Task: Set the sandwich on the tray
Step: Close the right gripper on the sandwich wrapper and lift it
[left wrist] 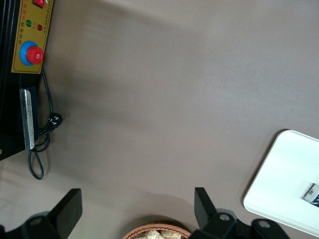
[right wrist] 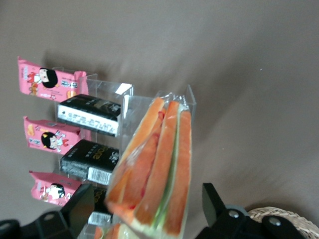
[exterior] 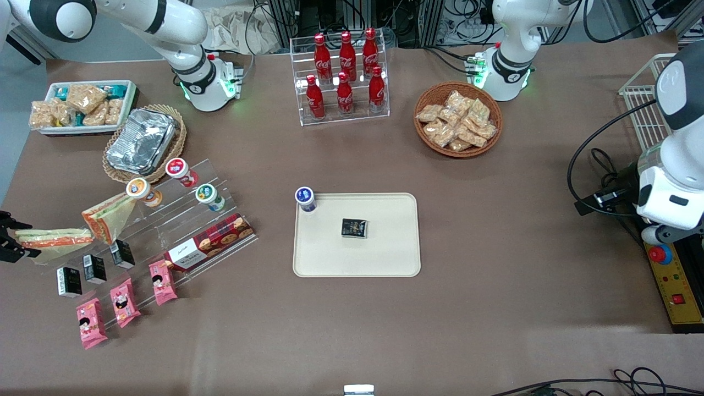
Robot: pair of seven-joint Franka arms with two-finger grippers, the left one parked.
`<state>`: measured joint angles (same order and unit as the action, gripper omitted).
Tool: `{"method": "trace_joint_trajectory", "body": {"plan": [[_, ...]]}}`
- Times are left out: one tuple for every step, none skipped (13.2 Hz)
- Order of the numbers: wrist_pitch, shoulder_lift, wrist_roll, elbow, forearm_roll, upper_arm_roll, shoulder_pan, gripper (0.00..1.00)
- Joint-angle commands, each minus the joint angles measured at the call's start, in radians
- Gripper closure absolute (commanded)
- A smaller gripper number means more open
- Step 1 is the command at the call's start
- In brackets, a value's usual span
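Note:
The sandwich is a wrapped wedge with orange and green layers, lying at the acrylic stand's end toward the working arm. In the right wrist view the sandwich sits between the jaws with a gap on each side. My gripper is open around its wide end, at the table's edge. The second wedge sandwich leans on the stand just beside it. The cream tray lies mid-table and also shows in the left wrist view.
A small black box and a blue-lidded cup are on the tray. The stand holds black boxes, pink snack packs, cups and a biscuit box. A foil container in a wicker basket is farther back.

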<state>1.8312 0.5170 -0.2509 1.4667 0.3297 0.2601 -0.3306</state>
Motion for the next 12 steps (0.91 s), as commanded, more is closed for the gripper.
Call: {"method": "trace_joint_trajectory", "body": {"plan": [[0.013,0.014,-0.001,-0.009,0.034,-0.001,-0.011,0.1],[0.014,0.015,0.007,-0.008,0.032,-0.002,-0.011,0.22],[0.013,0.015,0.01,-0.008,0.029,-0.001,-0.011,0.35],[0.008,0.014,0.024,-0.008,0.029,-0.002,-0.01,0.49],[0.005,0.012,0.027,-0.009,0.028,-0.002,-0.008,0.59],[0.003,0.006,0.035,-0.012,0.022,-0.005,-0.004,0.65],[-0.003,0.003,0.057,-0.022,0.023,-0.007,-0.004,0.69],[-0.013,-0.006,0.08,-0.025,0.025,-0.007,-0.002,0.75],[-0.039,-0.018,0.093,-0.025,0.023,-0.008,-0.002,0.75],[-0.064,-0.034,0.103,-0.028,0.022,-0.009,-0.002,0.75],[-0.072,-0.047,0.14,-0.046,0.023,-0.01,-0.004,0.75],[-0.073,-0.069,0.174,-0.052,0.028,-0.009,-0.004,0.75]]}}
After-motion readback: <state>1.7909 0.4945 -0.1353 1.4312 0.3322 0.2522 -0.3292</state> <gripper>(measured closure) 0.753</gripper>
